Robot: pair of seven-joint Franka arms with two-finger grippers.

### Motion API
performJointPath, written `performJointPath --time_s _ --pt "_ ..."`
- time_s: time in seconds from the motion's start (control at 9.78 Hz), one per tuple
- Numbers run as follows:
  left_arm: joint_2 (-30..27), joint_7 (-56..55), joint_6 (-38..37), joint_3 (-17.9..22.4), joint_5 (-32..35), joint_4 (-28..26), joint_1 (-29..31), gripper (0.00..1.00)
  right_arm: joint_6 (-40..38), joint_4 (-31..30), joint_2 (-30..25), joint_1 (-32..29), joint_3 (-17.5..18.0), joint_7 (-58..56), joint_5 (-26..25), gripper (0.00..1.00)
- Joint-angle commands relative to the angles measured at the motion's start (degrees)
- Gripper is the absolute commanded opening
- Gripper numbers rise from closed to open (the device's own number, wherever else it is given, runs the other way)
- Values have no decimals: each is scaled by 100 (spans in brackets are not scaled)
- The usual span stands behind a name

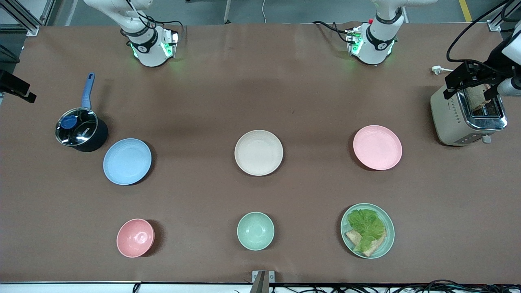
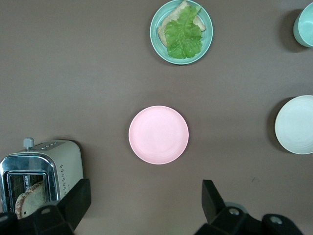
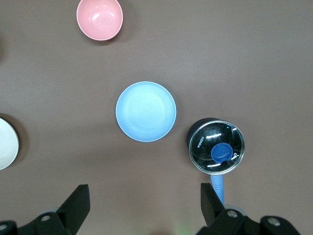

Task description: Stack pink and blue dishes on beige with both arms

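The beige plate (image 1: 259,152) lies at the table's middle. The pink plate (image 1: 377,147) (image 2: 158,134) sits toward the left arm's end and the blue plate (image 1: 127,161) (image 3: 145,111) toward the right arm's end, both bare. High over the table, between the pink plate and its own base, my left gripper (image 2: 145,203) (image 1: 468,85) hangs open and empty; in the front view it shows over the toaster. My right gripper (image 3: 145,203) hangs just as high, open and empty, between the blue plate and its base. One of its fingers (image 1: 22,91) shows at the front view's edge.
A lidded pot (image 1: 79,129) with a blue handle stands beside the blue plate. A toaster (image 1: 468,120) stands at the left arm's end. Nearer the camera lie a pink bowl (image 1: 135,237), a green bowl (image 1: 255,230) and a green plate (image 1: 386,240) with lettuce and bread.
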Motion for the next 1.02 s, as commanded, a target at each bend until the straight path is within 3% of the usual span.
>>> performJointPath --time_s 0.0,0.31,0.51,0.72,0.92 --pt "12 -34 26 60 -30 -218 -61 100 -2 -8 -73 -20 17 -9 -22 100" --pt "4 53 26 69 -3 -226 -17 100 -19 -8 -65 -11 8 -27 -30 100" --pt "47 2 87 297 -30 -348 -78 94 -10 -8 -47 -3 17 -79 -74 100" --pt "153 342 559 489 -99 -874 -8 94 25 -8 -21 -29 17 -80 -13 100" --pt "232 832 1497 657 -100 -1926 1 95 366 -226 302 -90 -1 -245 310 100"
